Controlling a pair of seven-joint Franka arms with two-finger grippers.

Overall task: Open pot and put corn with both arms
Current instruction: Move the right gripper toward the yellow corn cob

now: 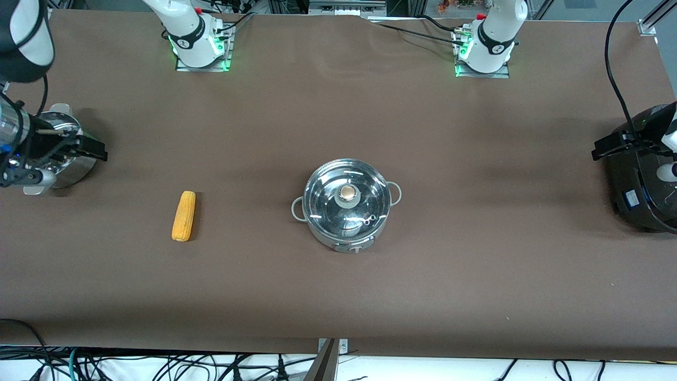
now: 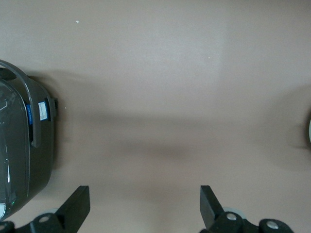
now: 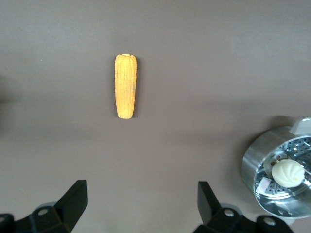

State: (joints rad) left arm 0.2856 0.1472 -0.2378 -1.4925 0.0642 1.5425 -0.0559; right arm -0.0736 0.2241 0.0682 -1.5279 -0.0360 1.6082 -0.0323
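Note:
The steel pot [image 1: 346, 222] stands in the middle of the table with its glass lid [image 1: 322, 198] and knob [image 1: 347, 192] on. The corn [image 1: 184, 215] lies on the table toward the right arm's end, apart from the pot. It also shows in the right wrist view [image 3: 125, 86]. My right gripper [image 1: 98, 150] is open and empty, up over the steamer bowl at that end; its own view [image 3: 142, 201] shows bare table between the fingers. My left gripper [image 1: 597, 150] is open and empty, up by the rice cooker, with bare table between its fingers in its own view [image 2: 145, 204].
A perforated steel steamer bowl [image 1: 74, 169] with a white bun [image 3: 286, 172] stands at the right arm's end. A black rice cooker [image 1: 640, 201] stands at the left arm's end and shows in the left wrist view [image 2: 24, 150]. Brown table [image 1: 476, 264] surrounds the pot.

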